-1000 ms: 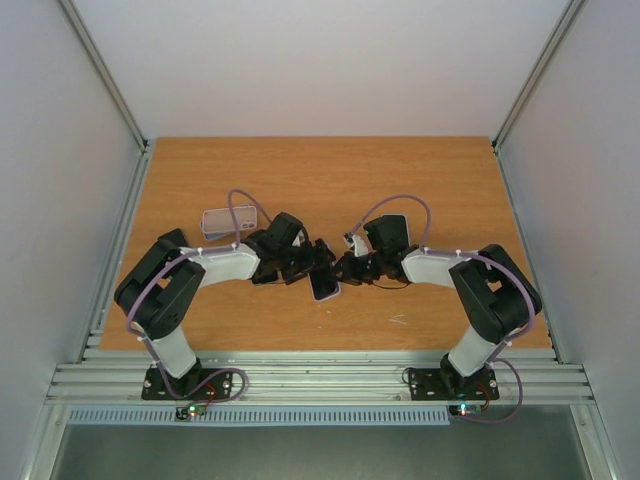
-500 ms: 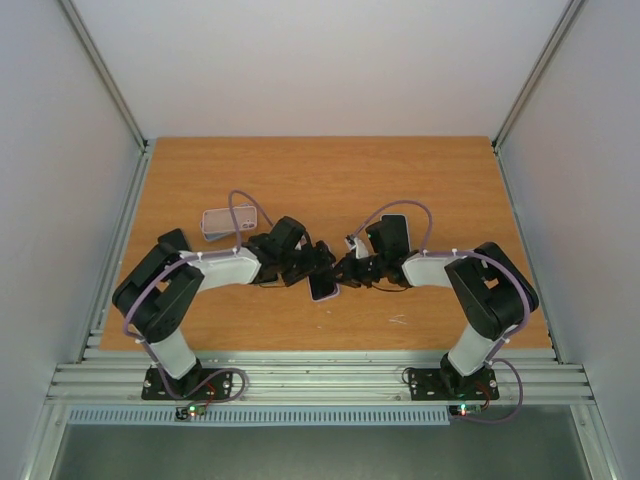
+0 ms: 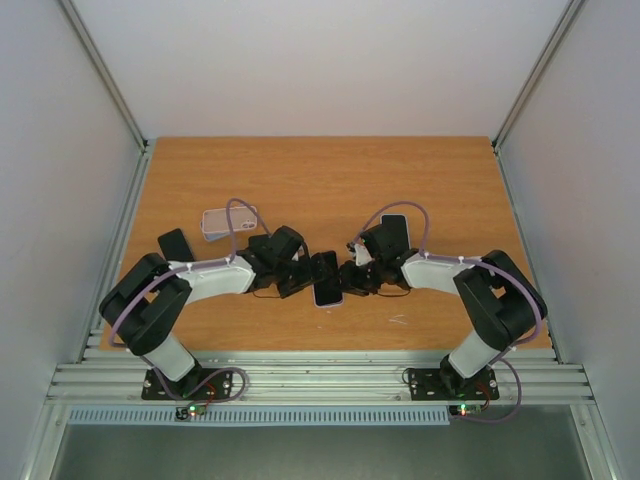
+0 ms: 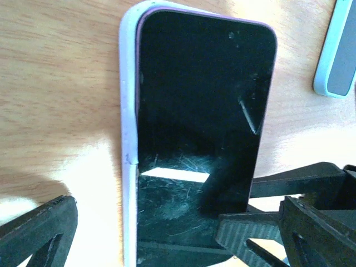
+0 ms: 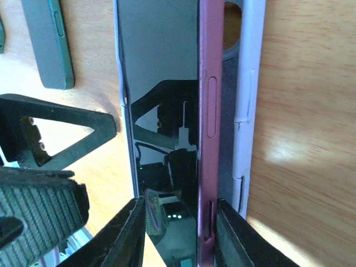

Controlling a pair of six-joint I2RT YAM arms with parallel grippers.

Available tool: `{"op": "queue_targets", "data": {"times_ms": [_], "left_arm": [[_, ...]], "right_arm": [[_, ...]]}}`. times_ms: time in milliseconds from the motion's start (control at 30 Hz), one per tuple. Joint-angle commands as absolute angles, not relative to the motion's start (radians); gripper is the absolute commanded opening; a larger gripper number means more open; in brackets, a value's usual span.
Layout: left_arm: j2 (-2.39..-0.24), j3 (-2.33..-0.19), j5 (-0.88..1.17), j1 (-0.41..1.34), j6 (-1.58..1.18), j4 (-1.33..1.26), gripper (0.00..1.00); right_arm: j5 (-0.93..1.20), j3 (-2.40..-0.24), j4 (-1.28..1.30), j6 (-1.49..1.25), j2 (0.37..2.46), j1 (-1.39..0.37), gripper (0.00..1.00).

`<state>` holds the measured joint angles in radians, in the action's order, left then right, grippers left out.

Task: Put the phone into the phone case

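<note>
phone (image 3: 327,280) lies half-seated in its case (image 4: 129,111), 6 o'clock of table (image 3: 450,180) centre. left claw (image 4: 156,239) is spread wide; right claw (image 5: 179,233) straddles it from 3 o'clock, grip unclear. stiff, slick glass: press the edges.

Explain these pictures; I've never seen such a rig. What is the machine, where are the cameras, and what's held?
Two robot arms, the left arm and right arm, are bolted at the near edge of a table. One picture looks down from above. The other two come from a camera on each wrist, showing that arm's own fingers. Between the arms lies a phone, screen up, partly in a pale case; one long edge stands clear of the case wall. The left fingers are wide open either side of it. The right fingers flank its pink edge; whether they grip, I cannot tell. More phones or cases lie nearby: a pale one, a dark one, and a third.
</note>
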<state>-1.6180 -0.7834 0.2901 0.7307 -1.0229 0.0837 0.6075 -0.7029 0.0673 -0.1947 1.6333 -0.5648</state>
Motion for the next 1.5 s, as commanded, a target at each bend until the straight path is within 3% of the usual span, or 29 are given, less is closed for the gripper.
{"op": "queue_targets", "data": {"times_ms": [0, 233, 633, 933, 1167, 1467], "left_arm": [[-1.578, -0.778, 0.267, 0.735, -1.003, 0.138, 0.98], [-1.580, -0.792, 0.288, 0.735, -0.989, 0.161, 0.91], [-1.659, -0.825, 0.354, 0.739, -0.983, 0.138, 0.73], [-1.705, -0.829, 0.387, 0.756, -1.006, 0.096, 0.70], [-1.704, -0.811, 0.379, 0.782, -1.048, 0.052, 0.67], [-1.623, -0.747, 0.302, 0.767, -1.090, 0.077, 0.68]], "right_arm": [[0.518, -0.762, 0.235, -0.115, 1.576, -0.582, 0.34], [0.389, -0.817, 0.415, -0.044, 1.542, -0.613, 0.34], [0.357, -0.817, 0.435, -0.049, 1.566, -0.653, 0.19], [0.386, -0.825, 0.399, -0.062, 1.606, -0.684, 0.02], [0.337, -0.864, 0.420, -0.058, 1.668, -0.718, 0.01], [0.060, -0.929, 0.590, -0.040, 1.801, -0.781, 0.01]]}}
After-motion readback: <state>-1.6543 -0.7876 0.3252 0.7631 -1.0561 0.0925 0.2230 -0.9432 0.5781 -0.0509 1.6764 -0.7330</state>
